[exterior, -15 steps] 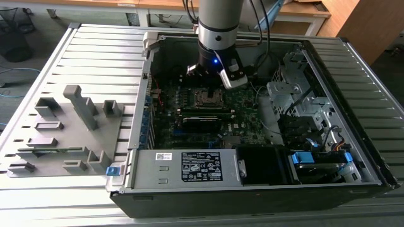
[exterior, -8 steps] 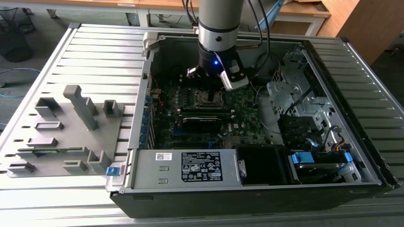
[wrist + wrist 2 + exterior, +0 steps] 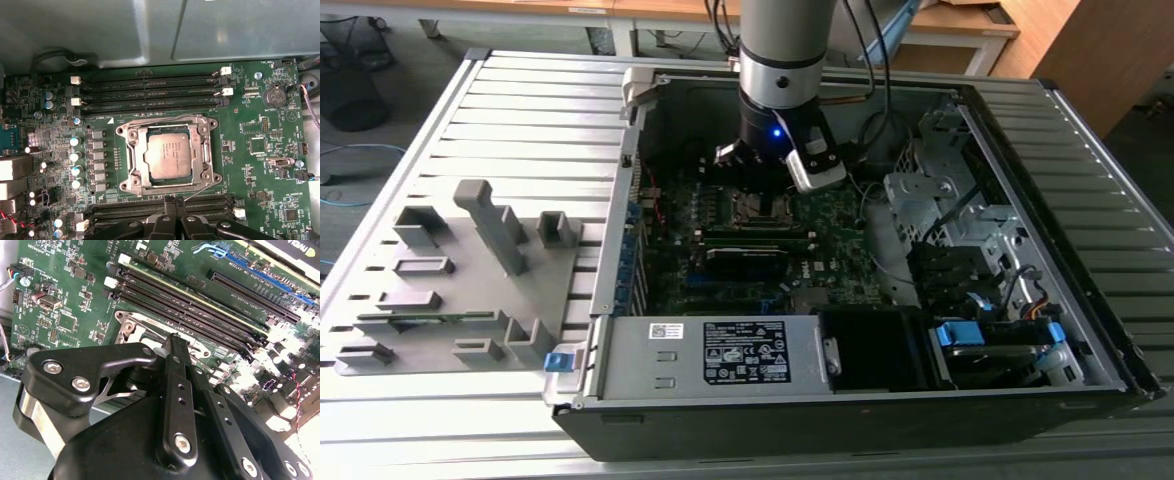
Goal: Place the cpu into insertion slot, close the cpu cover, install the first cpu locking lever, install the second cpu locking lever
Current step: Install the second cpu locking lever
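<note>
We find the cpu, a flat square chip with a dull silver-tan top, seated level in the insertion slot at the centre of the green motherboard. The cpu cover, a silver-grey windowed frame, lies closed flat around the chip, between the motherboard's memory slot banks.

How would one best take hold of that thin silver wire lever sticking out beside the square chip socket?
Probably at its free end: the stretch of the thin silver wire lever that angles clear of the square silver-grey metal cover, on the side facing the black gripper. Come from above with the jaws across the wire; elsewhere it seems to hug the cover and the green motherboard too closely.
</note>
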### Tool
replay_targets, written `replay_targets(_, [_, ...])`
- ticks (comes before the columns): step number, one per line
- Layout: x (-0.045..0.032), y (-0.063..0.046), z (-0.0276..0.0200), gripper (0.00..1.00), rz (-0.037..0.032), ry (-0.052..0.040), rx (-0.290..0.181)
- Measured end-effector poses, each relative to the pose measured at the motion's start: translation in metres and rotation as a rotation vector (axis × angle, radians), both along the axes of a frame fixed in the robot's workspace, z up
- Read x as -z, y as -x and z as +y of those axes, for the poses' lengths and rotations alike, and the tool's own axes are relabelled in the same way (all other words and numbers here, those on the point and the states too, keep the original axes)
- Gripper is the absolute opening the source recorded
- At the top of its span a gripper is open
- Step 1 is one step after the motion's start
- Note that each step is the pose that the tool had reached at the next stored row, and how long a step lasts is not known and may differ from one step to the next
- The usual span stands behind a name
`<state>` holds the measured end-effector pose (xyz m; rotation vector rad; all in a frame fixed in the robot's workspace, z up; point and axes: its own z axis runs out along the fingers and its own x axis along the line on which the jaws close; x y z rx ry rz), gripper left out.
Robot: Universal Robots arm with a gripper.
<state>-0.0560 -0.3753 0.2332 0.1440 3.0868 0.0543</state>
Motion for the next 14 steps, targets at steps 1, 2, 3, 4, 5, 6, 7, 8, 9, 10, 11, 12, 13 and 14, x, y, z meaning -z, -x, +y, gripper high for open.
replay_targets(1, [0.0002,0.0002,0.0,0.11,-0.0001,-0.0001,0.0])
replay_targets(2, [0.0006,0.0007,0.0,0.11,-0.0002,-0.0003,0.0])
replay_targets(3, [0.0009,0.0012,-0.0001,0.11,-0.0001,-0.0001,0.0])
replay_targets(4, [0.0013,0.0019,-0.0002,0.11,0.0,0.0,0.0])
replay_targets(5, [0.0019,0.0026,-0.0002,0.11,-0.0001,-0.0001,0.0])
replay_targets(6, [0.0024,0.0034,-0.0003,0.11,-0.0001,-0.0001,0.0])
replay_targets(7, [0.0029,0.0041,-0.0004,0.11,0.0,0.0001,0.0])
replay_targets(8, [0.0035,0.0049,-0.0005,0.11,0.0,0.0,0.0])
replay_targets(9, [0.004,0.0056,-0.0006,0.11,0.0,0.0,0.0])
replay_targets(10, [0.0044,0.006,-0.0007,0.11,0.0,0.0,0.0])
replay_targets(11, [0.0045,0.006,-0.0007,0.11,0.0001,0.0,0.0])
replay_targets(12, [0.0045,0.0061,-0.0007,0.11,0.0001,0.0001,0.0])
replay_targets(13, [0.0045,0.0061,-0.0007,0.11,0.0001,0.0002,0.0])
replay_targets(14, [0.0046,0.0061,-0.0007,0.11,0.0001,0.0001,0.0])
